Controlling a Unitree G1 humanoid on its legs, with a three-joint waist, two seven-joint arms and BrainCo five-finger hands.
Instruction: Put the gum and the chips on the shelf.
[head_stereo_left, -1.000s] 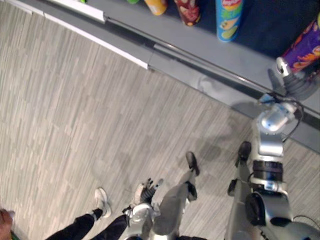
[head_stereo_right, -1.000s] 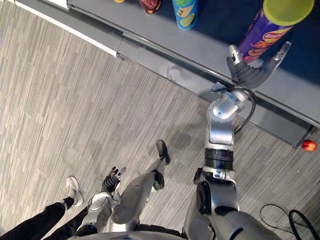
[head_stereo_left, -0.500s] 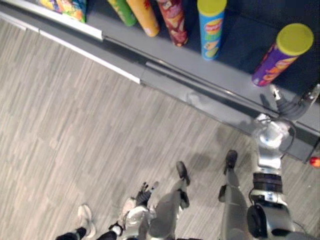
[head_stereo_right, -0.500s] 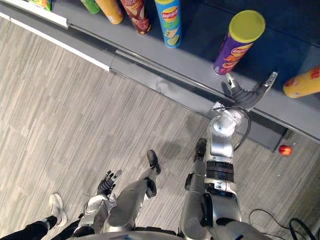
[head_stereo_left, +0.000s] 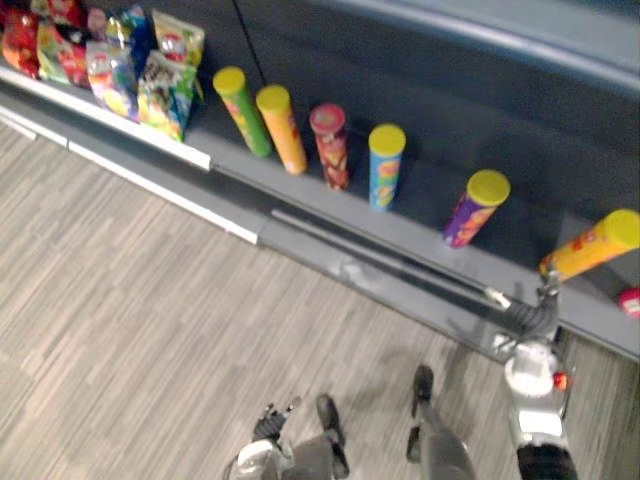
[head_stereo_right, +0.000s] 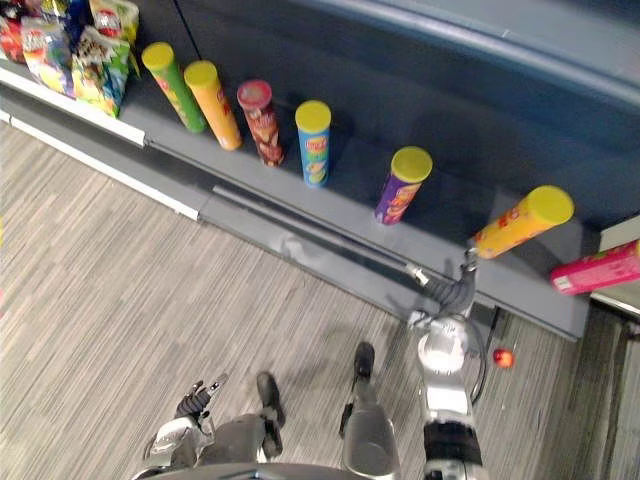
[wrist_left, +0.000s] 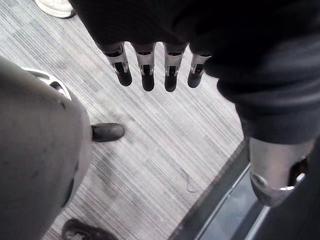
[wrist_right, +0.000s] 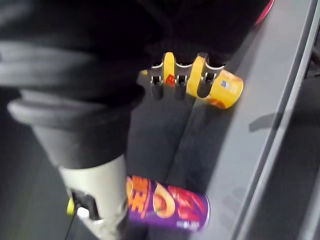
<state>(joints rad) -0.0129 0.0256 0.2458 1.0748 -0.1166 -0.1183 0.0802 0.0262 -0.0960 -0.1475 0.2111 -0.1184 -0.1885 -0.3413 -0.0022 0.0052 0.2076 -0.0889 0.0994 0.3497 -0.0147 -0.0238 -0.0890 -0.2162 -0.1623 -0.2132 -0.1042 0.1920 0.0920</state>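
A row of chip cans stands on the dark shelf (head_stereo_right: 330, 215): green (head_stereo_right: 172, 85), orange (head_stereo_right: 212, 102), red (head_stereo_right: 260, 122), blue (head_stereo_right: 313, 142), purple (head_stereo_right: 403, 184) and a yellow-lidded orange one (head_stereo_right: 520, 222). My right hand (head_stereo_right: 450, 291) hovers at the shelf's front edge, below and between the purple and orange cans, open and holding nothing. In the right wrist view its fingers (wrist_right: 177, 80) point at the orange can (wrist_right: 220, 89), with the purple can (wrist_right: 170, 202) off to one side. My left hand (head_stereo_right: 195, 402) hangs low over the floor, fingers (wrist_left: 145, 70) straight and empty.
Colourful snack bags (head_stereo_left: 150, 70) fill the shelf's far left end. A pink can (head_stereo_right: 600, 268) stands at the shelf's right end. A small red ball (head_stereo_right: 503, 356) rests on the floor below the shelf. A white shoe (wrist_left: 55, 6) shows near my left hand.
The camera has tilted up, so more of the shelf shows. My right hand has moved from the purple can towards the yellow-lidded orange one at the shelf's front edge.
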